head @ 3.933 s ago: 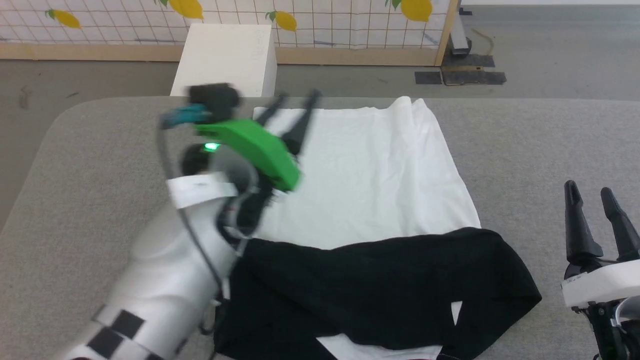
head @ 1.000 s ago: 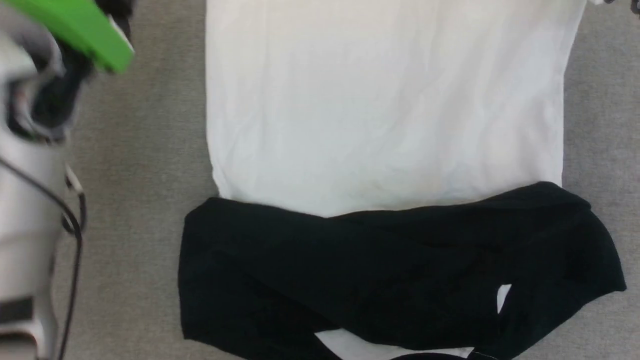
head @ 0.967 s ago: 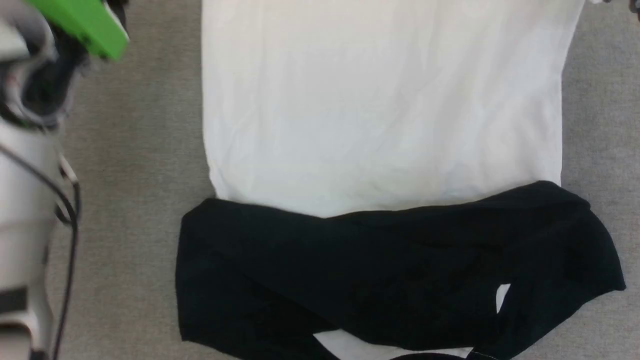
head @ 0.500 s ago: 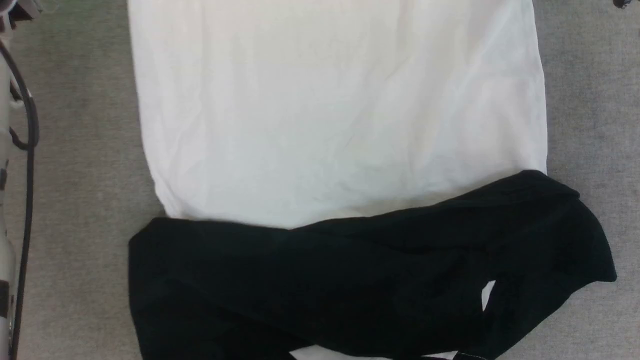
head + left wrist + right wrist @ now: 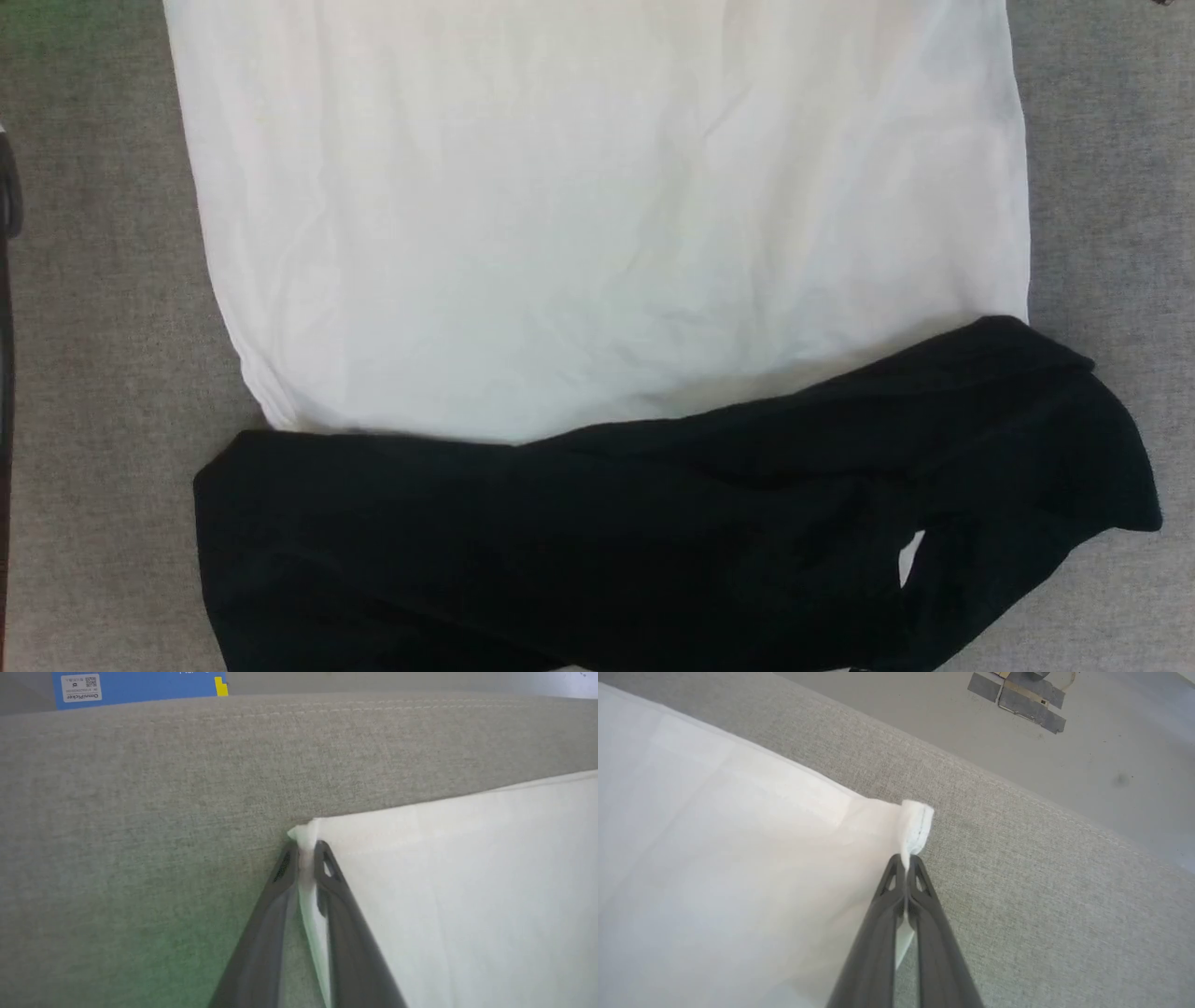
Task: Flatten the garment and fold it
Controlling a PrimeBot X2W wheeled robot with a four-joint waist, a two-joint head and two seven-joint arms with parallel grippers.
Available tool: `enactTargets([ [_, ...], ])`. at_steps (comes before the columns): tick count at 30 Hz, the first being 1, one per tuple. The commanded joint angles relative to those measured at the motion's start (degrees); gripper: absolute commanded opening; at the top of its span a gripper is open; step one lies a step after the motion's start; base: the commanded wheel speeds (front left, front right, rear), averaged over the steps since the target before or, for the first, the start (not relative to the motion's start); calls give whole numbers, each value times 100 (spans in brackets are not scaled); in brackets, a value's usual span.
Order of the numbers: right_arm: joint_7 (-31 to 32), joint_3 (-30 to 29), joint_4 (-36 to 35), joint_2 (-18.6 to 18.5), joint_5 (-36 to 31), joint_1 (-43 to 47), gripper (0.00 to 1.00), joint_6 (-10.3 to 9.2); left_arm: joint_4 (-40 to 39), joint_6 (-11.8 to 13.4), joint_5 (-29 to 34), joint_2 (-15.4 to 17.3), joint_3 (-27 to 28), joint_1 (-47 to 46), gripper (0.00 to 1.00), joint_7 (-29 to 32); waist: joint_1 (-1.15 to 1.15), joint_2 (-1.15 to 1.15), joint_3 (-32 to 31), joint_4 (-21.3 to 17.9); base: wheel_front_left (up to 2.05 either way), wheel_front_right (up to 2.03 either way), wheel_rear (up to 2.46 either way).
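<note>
Pinching on the left: left gripper (image 5: pixel 306 847), two long dark fingers narrowed onto the far-left corner of the garment (image 5: pixel 458 896), a soft T-shirt with a white body panel and black sleeves. White tuft poking past the tips. Blue rectangular board (image 5: pixel 135 686) with a white sticker beyond the table edge, not relevant.

Lying flat across the middle of the grey woven-fabric table (image 5: pixel 93 373) in the head view: white panel on the far side, lightly creased. Black part bunched and twisted along the near edge, with a small white gap on its right.

On the right: right gripper (image 5: pixel 906 858) fully closed, stitched hem corner of the same white panel trapped at the tips, folded nub sticking out above. Dark tape patches (image 5: pixel 1017 695) on the pale floor beyond.

Handling, as a guess: light, limp, no stiffness. Likely to sag between the two pinches and drag on the rough table cover. Corners the right place to hold, hem doubled there, so less slip. Thin bite on both sides, so slow even lift, corners level, far edge taut to avoid a skewed fold. Black bunch worth smoothing before the last fold.
</note>
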Motion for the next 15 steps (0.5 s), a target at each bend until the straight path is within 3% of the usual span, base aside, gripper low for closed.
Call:
enactTargets([
  [1, -44, -2, -13, -35, 3, -100, 0, -8, 60, 17, -92, -112, -57, 313, 0, 18, 0, 0, 6, 14, 0, 0, 0],
  [15, -734, -232, 120, -171, -376, -258, 0, -8, -264, -466, -266, -134, 579, 194, 0, -1759, 0, 0, -324, 248, 0, 0, 0],
])
